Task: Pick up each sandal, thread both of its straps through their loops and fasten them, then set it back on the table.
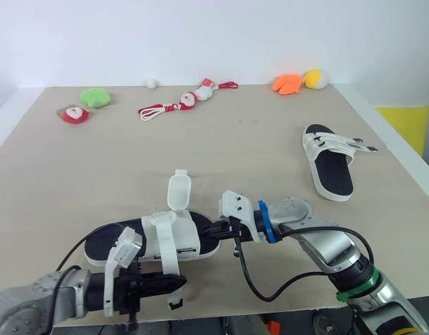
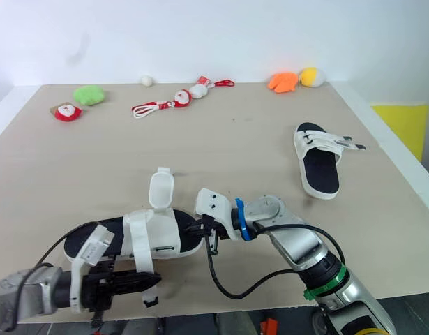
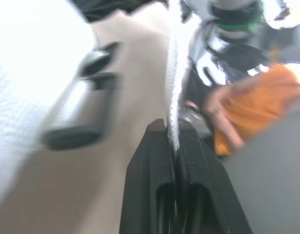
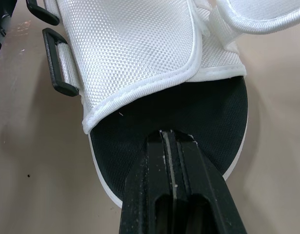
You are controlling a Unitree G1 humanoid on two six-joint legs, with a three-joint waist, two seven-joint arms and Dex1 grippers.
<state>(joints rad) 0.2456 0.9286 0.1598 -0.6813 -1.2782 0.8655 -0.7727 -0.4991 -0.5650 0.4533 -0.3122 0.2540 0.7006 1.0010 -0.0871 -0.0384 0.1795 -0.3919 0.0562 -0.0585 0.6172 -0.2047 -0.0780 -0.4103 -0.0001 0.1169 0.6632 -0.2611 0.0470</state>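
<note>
White strap (image 3: 173,92) pinched in left tool (image 3: 175,127); closed right tool (image 4: 171,136) at near sandal (image 4: 140,39); other sandal (image 1: 328,164) well apart.

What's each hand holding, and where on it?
Left hand pinches the loose strap of the near sandal. Right hand is shut, tips against that sandal's end; a grip there cannot be told.
</note>
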